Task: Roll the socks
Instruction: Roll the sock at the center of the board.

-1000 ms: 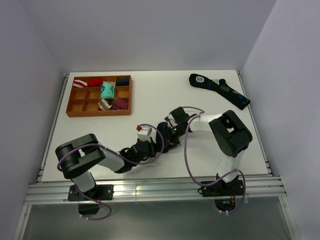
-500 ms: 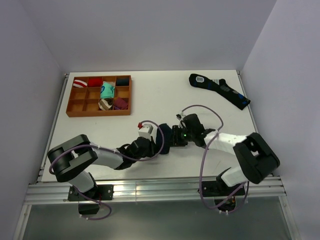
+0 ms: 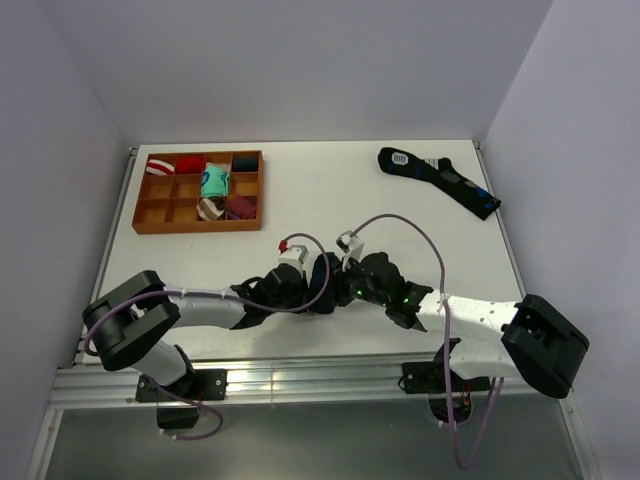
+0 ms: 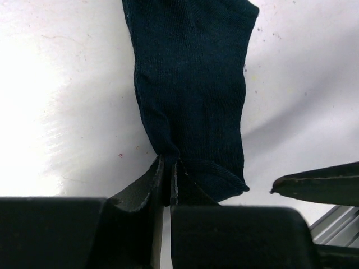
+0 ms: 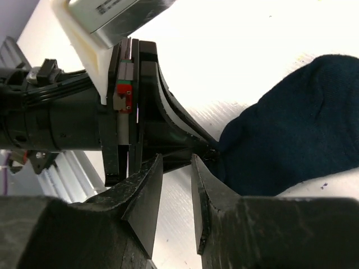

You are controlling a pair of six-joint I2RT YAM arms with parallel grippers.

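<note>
The dark navy socks lie flat on the white table, stretching away from my left gripper. In the top view they are a dark patch between both grippers, mostly hidden. My left gripper is shut on the socks' near edge, and it sits left of them in the top view. My right gripper is slightly open and empty, its tips beside the left gripper's fingers and just left of the socks. It lies right of the socks in the top view. One of its fingertips shows in the left wrist view.
An orange divided tray with colourful sock bundles stands at the back left. A long black sock with blue patches and a white label lies at the back right. Walls close in on three sides. The metal front rail runs in front of the grippers.
My right arm has swung its elbow out to the right and low, lifting its gripper close above the left gripper. The left arm has stretched flatter, still holding the socks.
</note>
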